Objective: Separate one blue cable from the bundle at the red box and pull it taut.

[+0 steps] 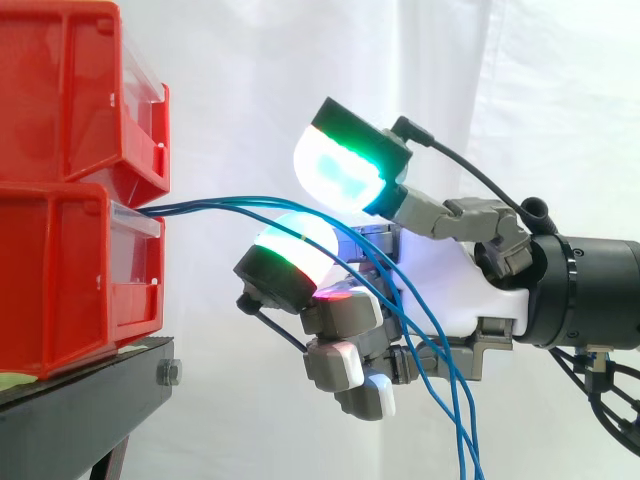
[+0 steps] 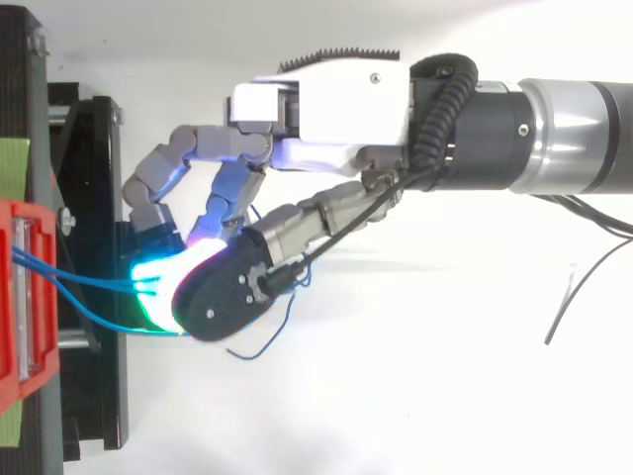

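Before a white curtain [image 1: 250, 60], two stacked red bins [image 1: 60, 280] sit on a black stand [image 1: 70, 410], their fronts close to the stand's edge nearest the robot. The robot hand [image 1: 440, 270] reaches in level from the right, half open: two glowing fingertips [image 1: 335, 165] are spread apart while the lower fingers curl toward the palm. Thin blue cables [image 1: 230, 203] leave the front of the lower bin, run unclamped through the gap between those fingertips, and hang down beside the palm.
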`<control>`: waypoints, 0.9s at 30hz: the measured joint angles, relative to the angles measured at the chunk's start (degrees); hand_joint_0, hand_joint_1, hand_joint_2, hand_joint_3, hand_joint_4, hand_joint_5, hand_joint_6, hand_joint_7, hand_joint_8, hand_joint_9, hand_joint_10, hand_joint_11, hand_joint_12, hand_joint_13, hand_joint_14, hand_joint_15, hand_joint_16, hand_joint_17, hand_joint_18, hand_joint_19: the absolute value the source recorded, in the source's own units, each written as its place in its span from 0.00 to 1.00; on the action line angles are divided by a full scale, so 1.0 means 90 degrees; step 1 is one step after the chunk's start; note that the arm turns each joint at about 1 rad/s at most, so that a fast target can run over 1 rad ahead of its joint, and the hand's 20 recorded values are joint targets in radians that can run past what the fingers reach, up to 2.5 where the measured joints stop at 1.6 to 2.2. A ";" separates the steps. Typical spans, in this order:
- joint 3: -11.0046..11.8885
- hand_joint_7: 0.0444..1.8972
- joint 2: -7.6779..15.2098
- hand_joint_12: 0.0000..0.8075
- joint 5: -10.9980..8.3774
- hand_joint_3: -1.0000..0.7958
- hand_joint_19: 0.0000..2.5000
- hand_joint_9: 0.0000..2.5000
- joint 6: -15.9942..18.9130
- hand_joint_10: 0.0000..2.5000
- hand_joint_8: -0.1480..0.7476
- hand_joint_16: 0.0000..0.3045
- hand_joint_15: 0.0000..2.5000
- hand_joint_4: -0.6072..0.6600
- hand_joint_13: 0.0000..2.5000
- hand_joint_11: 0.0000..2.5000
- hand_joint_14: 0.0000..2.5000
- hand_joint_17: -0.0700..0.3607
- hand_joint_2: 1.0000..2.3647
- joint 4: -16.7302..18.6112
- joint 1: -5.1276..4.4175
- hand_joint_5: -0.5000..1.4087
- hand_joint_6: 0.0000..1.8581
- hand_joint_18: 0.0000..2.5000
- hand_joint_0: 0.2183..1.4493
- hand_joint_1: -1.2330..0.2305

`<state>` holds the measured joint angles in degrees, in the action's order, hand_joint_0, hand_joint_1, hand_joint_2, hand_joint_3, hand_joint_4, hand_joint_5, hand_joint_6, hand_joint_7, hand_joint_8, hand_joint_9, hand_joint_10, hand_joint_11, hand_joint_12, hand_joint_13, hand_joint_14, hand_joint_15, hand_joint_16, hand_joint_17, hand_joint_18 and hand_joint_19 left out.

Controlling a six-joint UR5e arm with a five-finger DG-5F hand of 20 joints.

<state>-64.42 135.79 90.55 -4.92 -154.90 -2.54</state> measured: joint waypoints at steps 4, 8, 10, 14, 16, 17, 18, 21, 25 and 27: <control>0.0007 0.58 0.0000 0.44 -0.0008 0.28 0.37 0.43 -0.0001 0.00 0.50 0.14 0.33 0.57 0.41 0.48 0.01 0.38 0.00 -0.0014 -0.0007 0.18 0.48 0.39 0.31 0.38; 0.0008 0.57 0.0000 0.45 -0.0002 0.28 0.37 0.43 0.0000 0.00 0.52 0.15 0.33 0.57 0.42 0.48 0.01 0.39 0.00 -0.0022 -0.0009 0.18 0.48 0.40 0.26 0.40; 0.0009 0.56 0.0000 0.45 0.0003 0.28 0.37 0.43 0.0000 0.00 0.51 0.15 0.33 0.57 0.42 0.48 0.01 0.40 0.00 -0.0024 -0.0010 0.18 0.48 0.40 0.26 0.41; 0.0009 0.57 0.0000 0.43 0.0001 0.28 0.37 0.43 0.0000 0.00 0.51 0.14 0.32 0.57 0.41 0.48 0.01 0.39 0.00 -0.0025 -0.0013 0.18 0.48 0.39 0.29 0.42; 0.0009 0.58 0.0000 0.43 0.0003 0.28 0.37 0.43 0.0000 0.00 0.50 0.14 0.33 0.56 0.41 0.48 0.01 0.38 0.00 -0.0025 -0.0014 0.18 0.48 0.39 0.32 0.41; 0.0009 0.58 0.0000 0.43 0.0004 0.29 0.37 0.44 0.0000 0.00 0.51 0.14 0.32 0.56 0.42 0.48 0.01 0.38 0.00 -0.0025 -0.0015 0.18 0.48 0.39 0.32 0.40; 0.0009 0.59 0.0000 0.43 0.0005 0.31 0.37 0.44 0.0000 0.00 0.51 0.14 0.33 0.56 0.41 0.48 0.01 0.38 0.00 -0.0025 -0.0015 0.18 0.48 0.39 0.33 0.38; 0.0009 0.59 0.0000 0.44 0.0006 0.35 0.37 0.43 0.0000 0.00 0.51 0.14 0.33 0.56 0.41 0.48 0.01 0.38 0.01 -0.0025 -0.0013 0.18 0.48 0.39 0.33 0.34; 0.0009 0.57 0.0000 0.43 -0.0003 0.32 0.35 0.43 0.0000 0.01 0.50 0.14 0.33 0.53 0.41 0.48 0.01 0.38 0.00 -0.0022 -0.0018 0.17 0.48 0.39 0.38 0.27; 0.0009 0.57 0.0000 0.42 -0.0005 0.28 0.35 0.42 0.0000 0.00 0.50 0.14 0.32 0.51 0.41 0.48 0.01 0.38 0.00 -0.0023 -0.0019 0.17 0.48 0.39 0.40 0.25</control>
<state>-64.34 135.79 90.50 -4.92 -155.10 -2.70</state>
